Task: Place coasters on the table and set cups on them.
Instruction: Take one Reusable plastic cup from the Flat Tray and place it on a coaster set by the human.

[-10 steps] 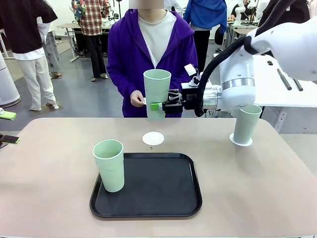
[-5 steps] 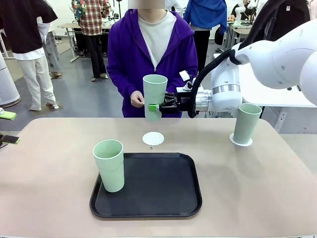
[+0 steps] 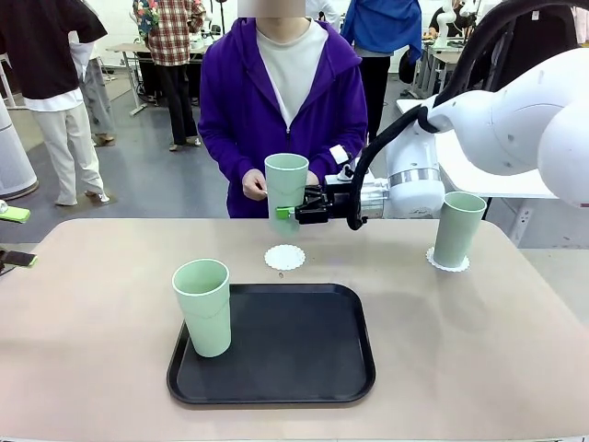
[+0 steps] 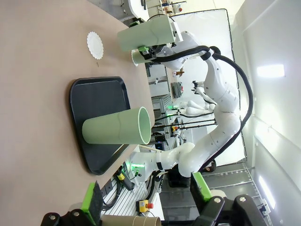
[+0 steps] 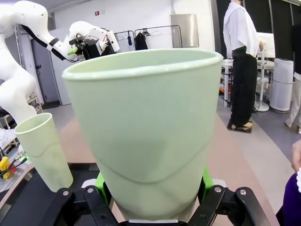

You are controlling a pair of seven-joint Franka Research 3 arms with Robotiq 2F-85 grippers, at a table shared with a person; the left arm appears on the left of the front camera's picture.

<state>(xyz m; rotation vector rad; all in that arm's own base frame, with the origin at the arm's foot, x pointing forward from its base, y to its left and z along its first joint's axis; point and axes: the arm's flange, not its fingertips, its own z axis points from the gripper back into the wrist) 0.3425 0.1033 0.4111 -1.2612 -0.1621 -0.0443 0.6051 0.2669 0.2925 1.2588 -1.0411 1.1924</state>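
A black tray (image 3: 294, 354) lies in the lower centre of the frame. A person in a purple jacket (image 3: 225, 110) stands at upper centre. Other people (image 3: 55, 92) stand at upper left.

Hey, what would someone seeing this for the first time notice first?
The right gripper holding a mint cup in the air, roughly above a bare coaster, in front of the person in purple. Then a second cup standing at the left edge of the black tray, and a third cup on a far-right coaster.

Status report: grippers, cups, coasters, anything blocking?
Right gripper shut on held cup, aloft near bare coaster. Left gripper open, empty. Second cup on tray, third cup on its coaster. Bare coaster unobstructed.
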